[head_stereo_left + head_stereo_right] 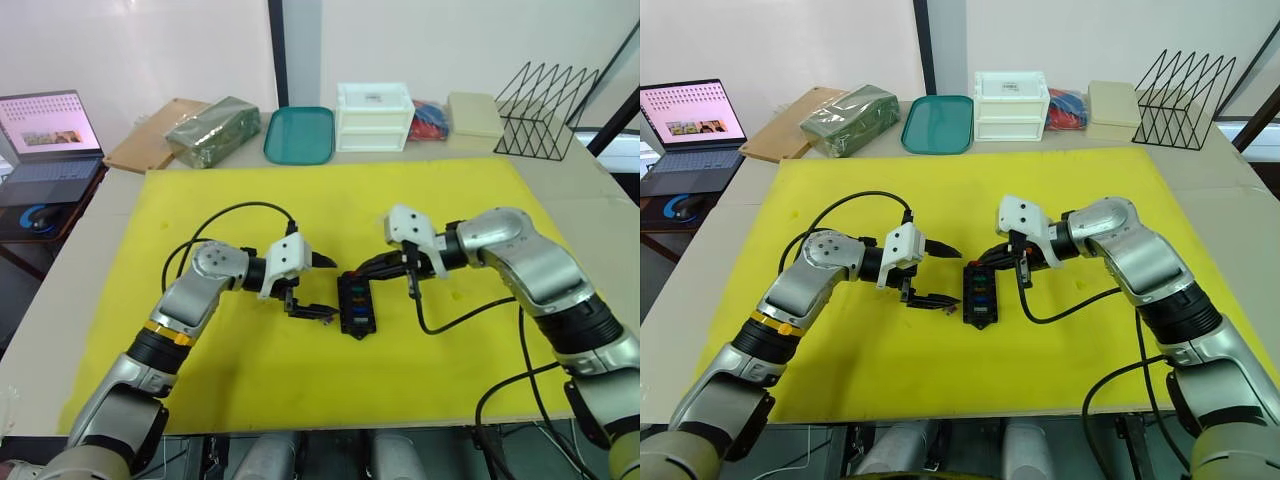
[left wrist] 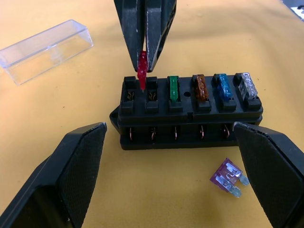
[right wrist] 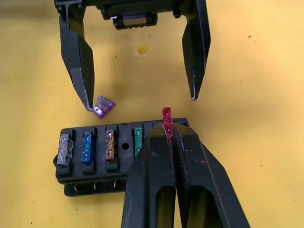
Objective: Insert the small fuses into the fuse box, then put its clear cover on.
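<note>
Eye views: fuse box [image 1: 978,293] mid yellow mat [image 1: 940,380], between both hands. Left hand [image 1: 940,274] spread wide just beside box. Right hand [image 1: 992,258] pinched at box's far end.

Left wrist view: left fingers [image 2: 71,171] far apart, empty, flanking box [image 2: 190,128]. Purple fuse [image 2: 228,177] loose on mat near box. Clear cover [image 2: 45,50] on mat beyond. Green [image 2: 174,88], amber, blue, grey fuses seated.

Right wrist view: right hand [image 3: 168,137] clamped tight on red fuse [image 3: 166,118], above end slot.

The left claw [image 3: 137,61], spread wide, flanks the fuse box [image 2: 190,114]; purple fuse [image 2: 229,178] lies between its fingers.
</note>
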Controlling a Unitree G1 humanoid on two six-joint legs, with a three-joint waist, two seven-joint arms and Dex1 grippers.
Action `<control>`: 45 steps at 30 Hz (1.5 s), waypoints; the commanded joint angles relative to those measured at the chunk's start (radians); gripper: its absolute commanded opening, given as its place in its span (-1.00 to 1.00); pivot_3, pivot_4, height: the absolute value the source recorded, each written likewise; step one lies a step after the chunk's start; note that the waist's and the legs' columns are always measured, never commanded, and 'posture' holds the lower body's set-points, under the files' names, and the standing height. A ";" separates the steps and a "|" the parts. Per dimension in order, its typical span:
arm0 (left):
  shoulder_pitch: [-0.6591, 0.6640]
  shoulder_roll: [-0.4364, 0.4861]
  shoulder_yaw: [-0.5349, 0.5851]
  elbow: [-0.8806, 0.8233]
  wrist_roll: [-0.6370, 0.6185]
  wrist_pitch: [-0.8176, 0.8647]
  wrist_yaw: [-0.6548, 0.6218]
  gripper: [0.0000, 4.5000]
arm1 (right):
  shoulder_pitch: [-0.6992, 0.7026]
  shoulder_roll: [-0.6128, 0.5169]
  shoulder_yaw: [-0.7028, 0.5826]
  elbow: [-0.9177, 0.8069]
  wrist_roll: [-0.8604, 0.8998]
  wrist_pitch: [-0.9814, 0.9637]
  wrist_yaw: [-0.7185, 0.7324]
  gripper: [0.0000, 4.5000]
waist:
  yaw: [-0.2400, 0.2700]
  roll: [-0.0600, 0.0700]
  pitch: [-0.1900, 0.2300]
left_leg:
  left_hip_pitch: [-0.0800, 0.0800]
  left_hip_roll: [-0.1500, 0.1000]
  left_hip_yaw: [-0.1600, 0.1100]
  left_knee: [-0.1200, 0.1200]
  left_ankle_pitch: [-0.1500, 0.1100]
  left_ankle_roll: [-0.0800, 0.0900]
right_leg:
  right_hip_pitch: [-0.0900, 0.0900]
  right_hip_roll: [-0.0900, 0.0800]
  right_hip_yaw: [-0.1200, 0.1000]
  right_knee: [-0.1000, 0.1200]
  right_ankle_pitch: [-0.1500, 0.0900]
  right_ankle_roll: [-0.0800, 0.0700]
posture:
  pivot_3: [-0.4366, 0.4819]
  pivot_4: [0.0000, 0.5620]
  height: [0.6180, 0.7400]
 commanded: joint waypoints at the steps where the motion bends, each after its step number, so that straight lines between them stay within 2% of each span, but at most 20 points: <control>1: 0.000 0.002 0.009 -0.013 0.005 -0.023 0.002 0.99 | -0.002 0.003 -0.015 -0.006 -0.013 -0.019 0.018 -1.00 | 0.000 0.000 0.000 | 0.000 0.000 0.000 0.000 0.000 0.000 | 0.000 0.000 0.000 0.000 0.000 0.000 | -0.05 -0.47 1.00; 45: 0.030 0.006 0.006 -0.066 0.006 -0.017 0.016 0.99 | 0.001 0.061 0.018 0.129 -0.159 -0.132 0.082 -1.00 | -0.001 0.000 0.000 | 0.000 0.000 0.000 0.000 0.000 0.000 | 0.000 0.000 0.000 0.000 0.000 0.000 | -0.05 -0.47 1.00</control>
